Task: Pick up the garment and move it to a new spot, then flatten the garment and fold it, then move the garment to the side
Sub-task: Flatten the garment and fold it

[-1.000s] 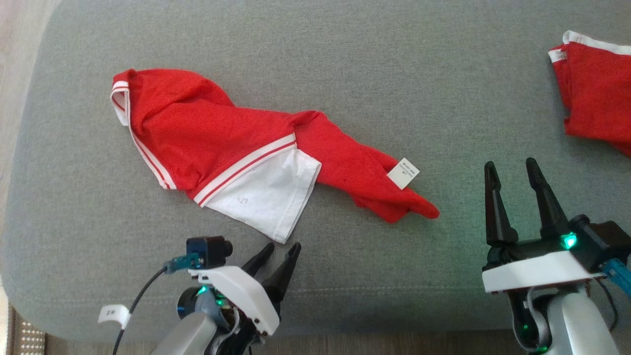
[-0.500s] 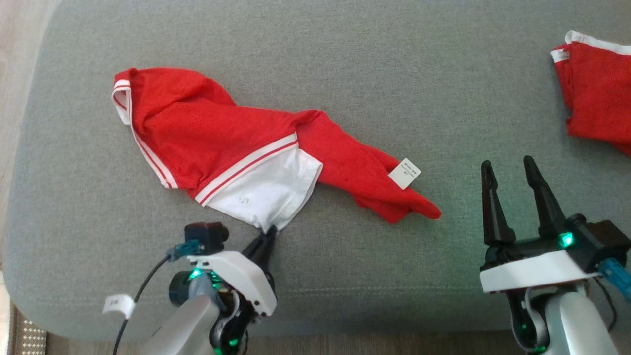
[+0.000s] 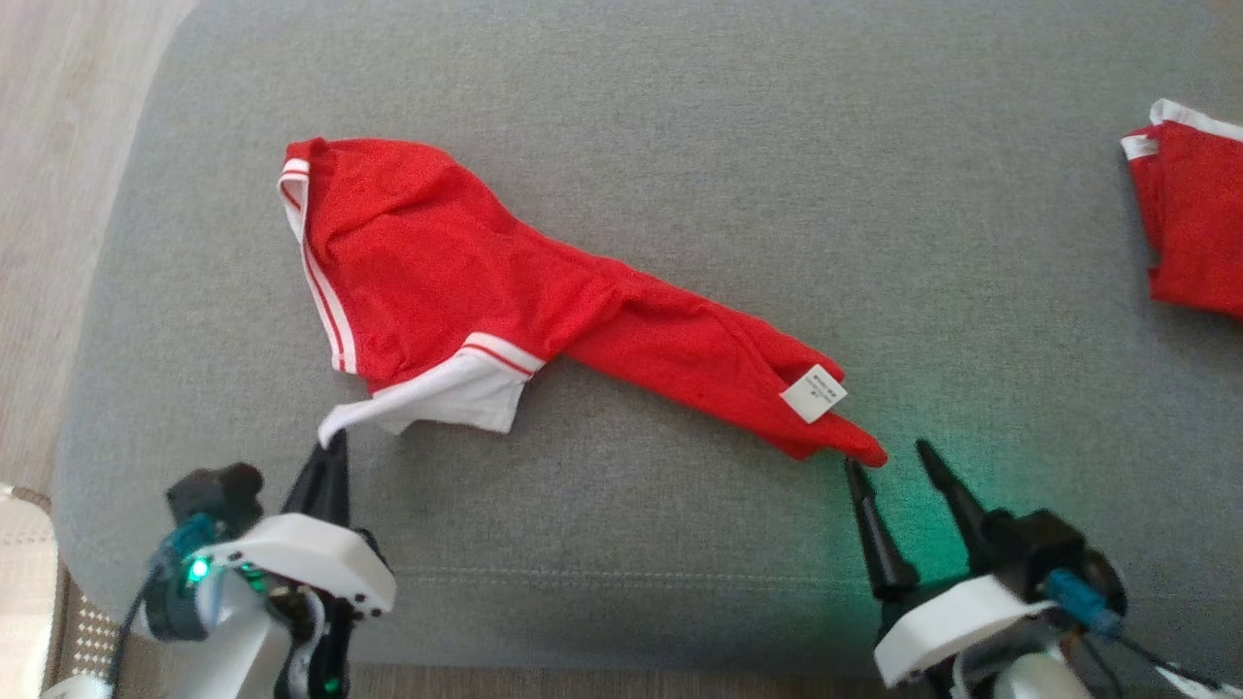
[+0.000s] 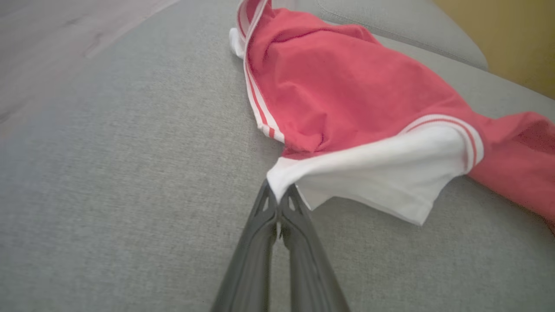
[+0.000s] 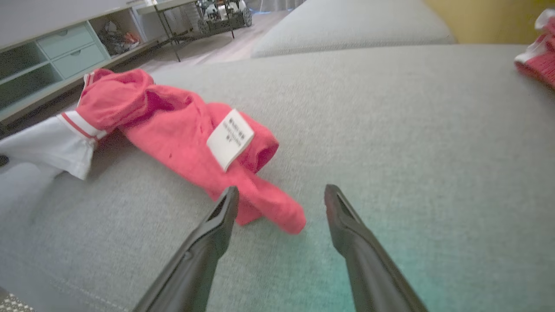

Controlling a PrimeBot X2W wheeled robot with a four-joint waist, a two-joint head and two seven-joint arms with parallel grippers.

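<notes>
Left hand grips the garment, which stretches diagonally toward the open right hand.

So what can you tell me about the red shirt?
The shirt is red soft knit cloth with white stripe trim, a white sleeve and a small white label near one end. It lies crumpled and stretched slantwise on the grey cushion. The left gripper is shut on the sleeve's corner, pulling it to a point. The open right gripper sits at the red end, not gripping.
</notes>
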